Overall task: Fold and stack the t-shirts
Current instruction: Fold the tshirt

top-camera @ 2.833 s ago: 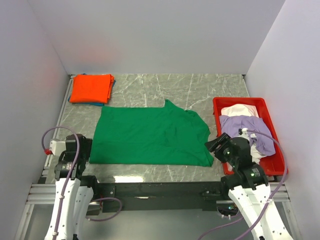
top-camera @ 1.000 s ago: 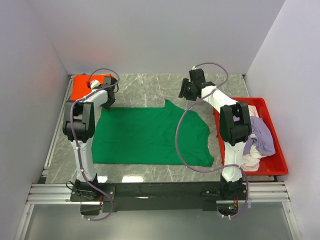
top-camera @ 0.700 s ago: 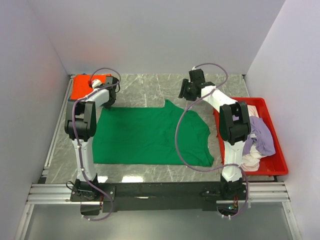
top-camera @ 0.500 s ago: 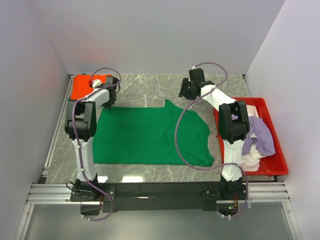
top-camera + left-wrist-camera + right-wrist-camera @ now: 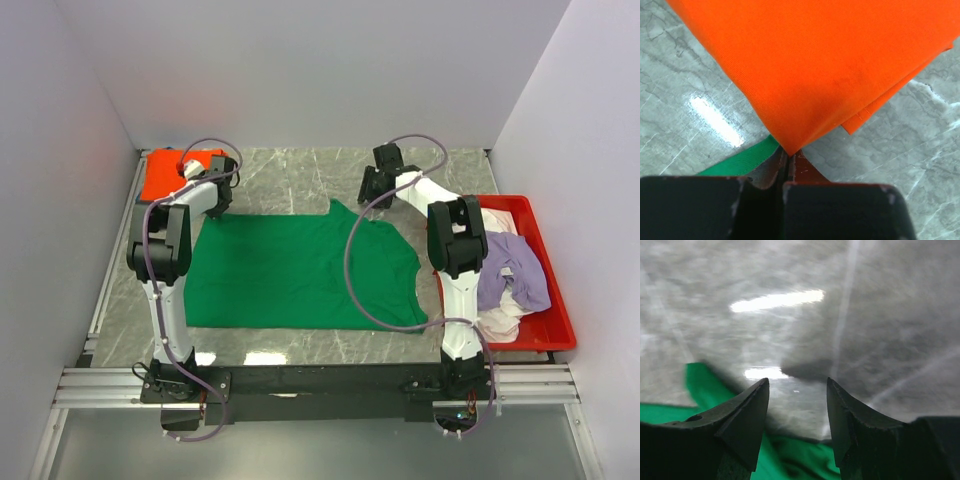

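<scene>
Pretty clearly a robotics lab test cell I'm driving here: plain white walls (image 5: 300, 70) box in a marble-look table (image 5: 300, 180), the left arm (image 5: 165, 300) and right arm (image 5: 455, 310) are bolted to a bare aluminium frame (image 5: 100, 385), and loose cables (image 5: 346, 265) loop around.

A bright green cloth t-shirt (image 5: 300, 270) lies spread flat across the middle of the grey marble-topped table (image 5: 300, 175). Behind its far left corner, in the table's far left corner, sits a folded orange cloth shirt (image 5: 160, 180). The left gripper (image 5: 788, 155) is down between the two, at the orange shirt's near tip. The right gripper (image 5: 797, 382) is over bare table just behind the green shirt's far right edge. A rigid red plastic tray (image 5: 556, 335) stands to the right, and in it a crumpled lilac cloth shirt (image 5: 515, 280) lies on a white cloth shirt (image 5: 497, 318)
</scene>
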Controlling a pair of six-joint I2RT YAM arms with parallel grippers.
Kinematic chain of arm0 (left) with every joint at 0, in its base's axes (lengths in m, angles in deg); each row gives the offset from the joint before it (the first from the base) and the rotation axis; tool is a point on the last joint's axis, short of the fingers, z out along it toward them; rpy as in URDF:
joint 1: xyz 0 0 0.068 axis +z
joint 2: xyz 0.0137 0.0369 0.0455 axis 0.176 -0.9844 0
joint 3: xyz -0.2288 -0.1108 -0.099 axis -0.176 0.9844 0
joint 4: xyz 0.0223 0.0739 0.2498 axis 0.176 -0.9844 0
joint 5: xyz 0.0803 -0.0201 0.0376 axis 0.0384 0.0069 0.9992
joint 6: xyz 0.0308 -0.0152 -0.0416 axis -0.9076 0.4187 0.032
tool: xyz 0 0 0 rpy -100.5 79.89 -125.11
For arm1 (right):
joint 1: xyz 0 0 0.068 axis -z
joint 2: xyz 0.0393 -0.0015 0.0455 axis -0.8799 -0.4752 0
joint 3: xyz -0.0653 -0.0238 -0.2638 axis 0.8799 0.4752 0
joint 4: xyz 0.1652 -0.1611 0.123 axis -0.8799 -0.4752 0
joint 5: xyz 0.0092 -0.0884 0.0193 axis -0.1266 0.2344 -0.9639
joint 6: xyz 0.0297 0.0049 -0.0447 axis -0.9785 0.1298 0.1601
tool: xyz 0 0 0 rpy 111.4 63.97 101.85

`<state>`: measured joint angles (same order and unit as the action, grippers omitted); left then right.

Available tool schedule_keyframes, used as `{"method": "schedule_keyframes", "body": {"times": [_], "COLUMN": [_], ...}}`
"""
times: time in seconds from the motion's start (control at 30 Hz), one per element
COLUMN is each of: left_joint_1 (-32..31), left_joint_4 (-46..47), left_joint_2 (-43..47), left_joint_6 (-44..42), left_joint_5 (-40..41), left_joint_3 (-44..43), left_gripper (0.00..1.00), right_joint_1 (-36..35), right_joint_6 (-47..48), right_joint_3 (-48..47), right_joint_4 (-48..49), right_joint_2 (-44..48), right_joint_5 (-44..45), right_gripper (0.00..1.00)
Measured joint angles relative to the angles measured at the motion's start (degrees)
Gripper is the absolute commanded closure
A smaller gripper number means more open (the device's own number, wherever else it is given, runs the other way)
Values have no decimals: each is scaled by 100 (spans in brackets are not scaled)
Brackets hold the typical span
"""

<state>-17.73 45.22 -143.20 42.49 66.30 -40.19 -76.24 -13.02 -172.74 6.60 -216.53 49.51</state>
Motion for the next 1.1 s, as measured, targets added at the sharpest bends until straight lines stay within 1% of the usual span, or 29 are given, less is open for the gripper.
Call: {"method": "schedule_keyframes", "body": {"times": [0.13,0.43,0.63,0.83,0.97,1.07,1.1], "left_joint_1": [0,0,0,0,0,0,0], "left_joint_4": [68,74,101,138,153,173,175], "left_joint_2": [52,61,68,81,85,94,94], "left_joint_6": [-9,-9,-9,-9,-9,-9,-9], "left_joint_5": [-11,-13,-13,-13,-15,-15,-15], "left_joint_3": [90,109,127,160,173,190,190], "left_gripper": [99,99,99,99,99,99,99], "right_joint_1": [2,55,116,116,116,116,116], "right_joint_6": [-85,-109,-103,-85,-83,-85,-85], "right_joint_3": [411,1185,1471,1624,1648,1650,1650], "right_joint_4": [76,-101,-153,-151,-170,-168,-168], "right_joint_2": [234,916,1204,1222,1217,1217,1217], "right_joint_5": [374,1200,1211,1019,922,872,863], "right_gripper": [45,44,44,45,54,71,80]}}
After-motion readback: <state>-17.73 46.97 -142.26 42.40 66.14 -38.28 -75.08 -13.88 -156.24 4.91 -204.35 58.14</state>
